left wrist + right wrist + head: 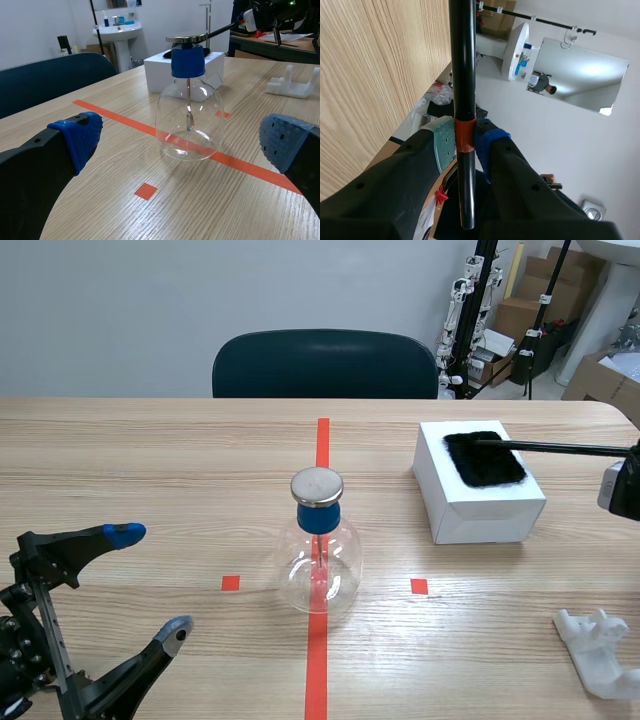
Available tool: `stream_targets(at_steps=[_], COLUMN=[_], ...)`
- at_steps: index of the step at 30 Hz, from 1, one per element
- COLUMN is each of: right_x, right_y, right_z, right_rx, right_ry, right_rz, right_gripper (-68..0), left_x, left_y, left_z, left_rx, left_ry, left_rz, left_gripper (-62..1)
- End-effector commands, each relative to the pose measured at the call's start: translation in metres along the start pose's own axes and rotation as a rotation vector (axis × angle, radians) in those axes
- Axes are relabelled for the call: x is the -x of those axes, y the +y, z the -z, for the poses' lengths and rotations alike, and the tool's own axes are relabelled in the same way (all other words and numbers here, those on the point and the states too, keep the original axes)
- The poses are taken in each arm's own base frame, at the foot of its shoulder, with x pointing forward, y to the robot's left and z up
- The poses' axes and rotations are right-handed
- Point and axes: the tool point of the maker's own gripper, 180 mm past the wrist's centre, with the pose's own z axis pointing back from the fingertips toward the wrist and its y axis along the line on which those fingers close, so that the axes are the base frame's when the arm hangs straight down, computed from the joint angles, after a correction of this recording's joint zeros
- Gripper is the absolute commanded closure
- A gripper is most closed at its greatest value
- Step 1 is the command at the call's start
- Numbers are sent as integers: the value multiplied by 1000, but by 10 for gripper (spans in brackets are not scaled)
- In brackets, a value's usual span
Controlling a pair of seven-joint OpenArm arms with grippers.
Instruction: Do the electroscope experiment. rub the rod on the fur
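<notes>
A black rod [560, 448] lies across from the right, its tip resting on the black fur pad [484, 458] atop a white box [478, 502]. My right gripper [464, 139] is shut on the rod [462, 60] at its orange band; the arm shows only at the scene's right edge. A glass flask electroscope [319, 545] with a blue collar and metal cap stands on the red centre line. My left gripper [150, 585] hangs open at the front left, well short of the flask [188, 115], with nothing between its fingers.
A white plastic stand [600, 650] lies at the front right. A dark chair [325, 364] stands behind the table's far edge. Boxes and tripods fill the back right corner.
</notes>
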Motion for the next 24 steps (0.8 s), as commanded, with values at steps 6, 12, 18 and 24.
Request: stream_targets(at_steps=[6, 12, 18, 24], right_x=[4, 0, 22, 3], right_y=[-20, -19, -19, -18], right_z=[3, 3, 3, 3], right_rx=[48, 45, 42, 39], right_ry=[-30, -53, 58, -46], right_rz=[-21, -22, -46, -46], right_gripper=[-6, -6, -6, -6], left_x=[-7, -7, -7, -7], left_y=[5, 5, 5, 5], left_z=[1, 1, 1, 1], left_rx=[-8, -8, -8, -8], left_ry=[-29, -29, -29, -29], left_rz=[14, 14, 14, 14], left_gripper=[-623, -623, -623, -623])
